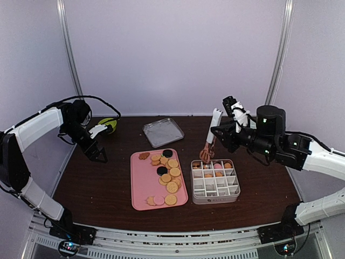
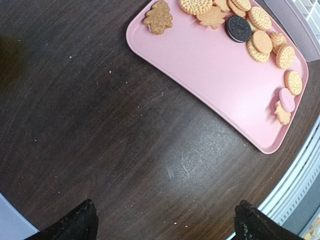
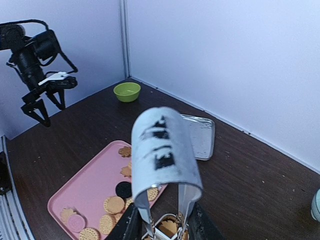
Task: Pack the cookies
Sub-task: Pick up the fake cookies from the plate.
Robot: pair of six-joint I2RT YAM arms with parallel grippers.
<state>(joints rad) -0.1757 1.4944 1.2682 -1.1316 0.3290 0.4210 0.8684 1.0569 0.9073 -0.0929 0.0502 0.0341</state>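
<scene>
The cookies point(image 1: 166, 171) lie along the right side of a pink tray point(image 1: 143, 186): round golden ones, brown flower shapes, two black, one pink. They also show in the left wrist view point(image 2: 260, 40) and the right wrist view point(image 3: 114, 204). A white box with compartments point(image 1: 215, 182) right of the tray holds several cookies in its far rows. My right gripper point(image 1: 222, 132) is shut on metal tongs point(image 3: 164, 150), tips over the box's far left corner point(image 1: 206, 155). A brown flower cookie point(image 3: 170, 228) shows between the tong arms. My left gripper point(image 1: 98, 154) is open and empty, left of the tray.
A metal lid point(image 1: 163, 131) lies behind the tray. A green bowl point(image 1: 108, 124) stands at the back left, close to the left arm. White walls close in the back and sides. The table's near edge shows in the left wrist view point(image 2: 295, 180).
</scene>
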